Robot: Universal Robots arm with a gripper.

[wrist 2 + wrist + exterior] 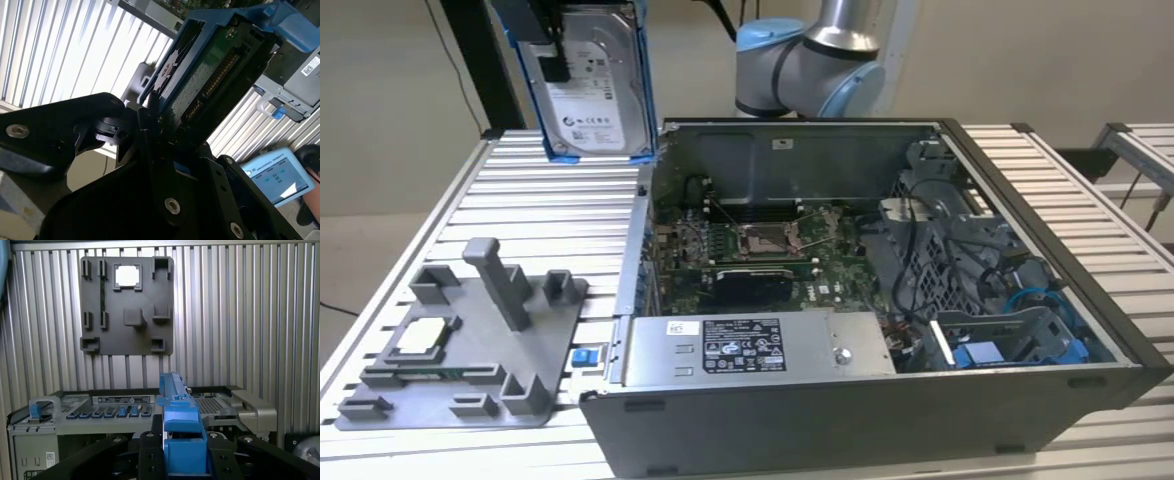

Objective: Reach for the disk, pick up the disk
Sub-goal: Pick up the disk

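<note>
The disk point(596, 92), a silver-grey drive with a white label in a blue bracket, hangs upright in the air above the table's far corner on the exterior view's left. My gripper point(544, 45) is shut on its upper edge. In the second wrist view the disk point(210, 70) shows its green circuit board side, and the gripper point(162, 142) clamps its near end between black fingers point(145, 130). The first wrist view looks along the blue bracket edge of the disk point(177, 412), held in the gripper point(184, 452).
An open computer case point(1067, 385) takes up the middle of the slatted table point(547, 220), with a grey box bearing a sticker point(747, 345) at its front. A grey fixture plate point(474, 390) with a small silver chip point(427, 336) lies on the exterior view's left. The arm's base point(807, 60) stands behind the case.
</note>
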